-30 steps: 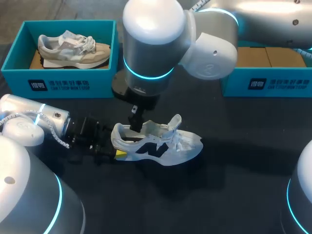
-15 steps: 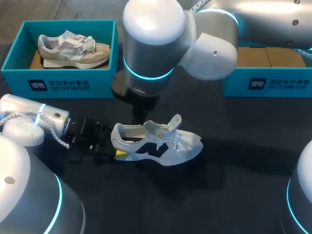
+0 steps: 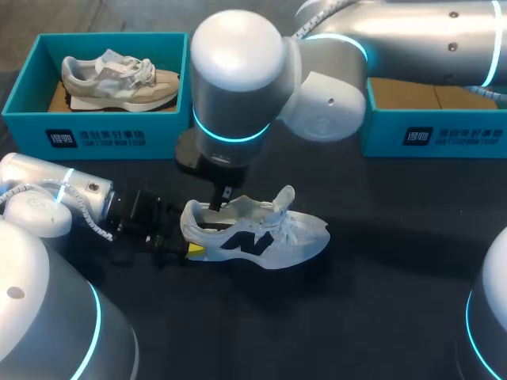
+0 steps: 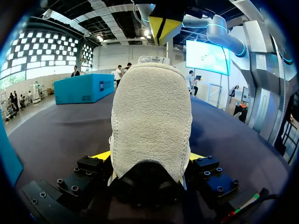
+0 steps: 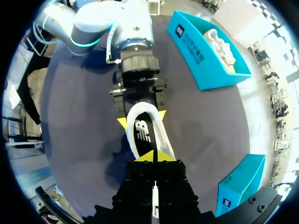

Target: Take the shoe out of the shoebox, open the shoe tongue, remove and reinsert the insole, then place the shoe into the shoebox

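A white shoe [image 3: 261, 229] with a dark logo lies on its sole mid-table, tongue raised. My left gripper [image 3: 189, 240] holds its heel; in the left wrist view the grey heel [image 4: 152, 116] sits between both yellow fingertips [image 4: 103, 155], which touch it from either side. My right gripper [image 3: 222, 198] hangs over the shoe's opening, fingers shut together. In the right wrist view its tips [image 5: 154, 156] meet just above the printed insole [image 5: 142, 133]; whether any insole is pinched I cannot tell. The left gripper [image 5: 141, 118] shows ahead there.
A teal shoebox [image 3: 24, 87] at the back left holds a beige shoe [image 3: 119, 79]. A second teal box [image 3: 432, 131] stands at the back right with a cardboard lining. My right arm's large elbow hangs over the table's middle.
The right gripper's fingers have closed over the shoe's opening, and the right arm has shifted slightly left. The shoe and the left arm have stayed put.
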Tool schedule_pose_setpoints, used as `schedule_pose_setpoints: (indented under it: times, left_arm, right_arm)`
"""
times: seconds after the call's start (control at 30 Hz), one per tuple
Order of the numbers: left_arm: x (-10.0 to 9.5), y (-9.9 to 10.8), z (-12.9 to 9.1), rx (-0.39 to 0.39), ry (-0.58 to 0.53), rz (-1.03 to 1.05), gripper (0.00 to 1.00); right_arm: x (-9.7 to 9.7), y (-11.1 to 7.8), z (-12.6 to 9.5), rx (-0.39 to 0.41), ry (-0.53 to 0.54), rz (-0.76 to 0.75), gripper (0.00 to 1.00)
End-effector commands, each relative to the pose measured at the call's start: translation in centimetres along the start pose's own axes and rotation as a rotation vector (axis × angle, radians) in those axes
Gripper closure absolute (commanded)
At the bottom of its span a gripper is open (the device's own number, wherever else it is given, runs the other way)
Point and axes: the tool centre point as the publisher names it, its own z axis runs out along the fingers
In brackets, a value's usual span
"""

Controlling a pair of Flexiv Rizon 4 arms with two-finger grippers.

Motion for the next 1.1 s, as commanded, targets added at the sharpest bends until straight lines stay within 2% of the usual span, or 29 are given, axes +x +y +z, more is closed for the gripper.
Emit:
schedule_pose_setpoints:
  times: [0.03,0.57,0.6,0.8,1.1]
  left_arm:
    - [-0.1,0.2,0.2,0.000,-0.002,0.000,1.00]
    - [-0.1,0.2,0.2,0.000,-0.002,0.000,1.00]
    - [-0.1,0.2,0.2,0.000,-0.002,0.000,1.00]
    - [-0.1,0.2,0.2,0.000,-0.002,0.000,1.00]
    - [-0.1,0.2,0.2,0.000,-0.002,0.000,1.00]
  right_arm:
    - [0.0,0.5,1.5,0.005,0.003,0.002,1.00]
    - [0.0,0.5,1.5,0.005,0.003,0.002,1.00]
    - [0.0,0.5,1.5,0.045,0.001,-0.009,1.00]
    - [0.3,0.3,2.0,0.088,-0.003,-0.095,1.00]
    - [0.9,-0.2,4.3,0.157,0.024,-0.193,1.00]
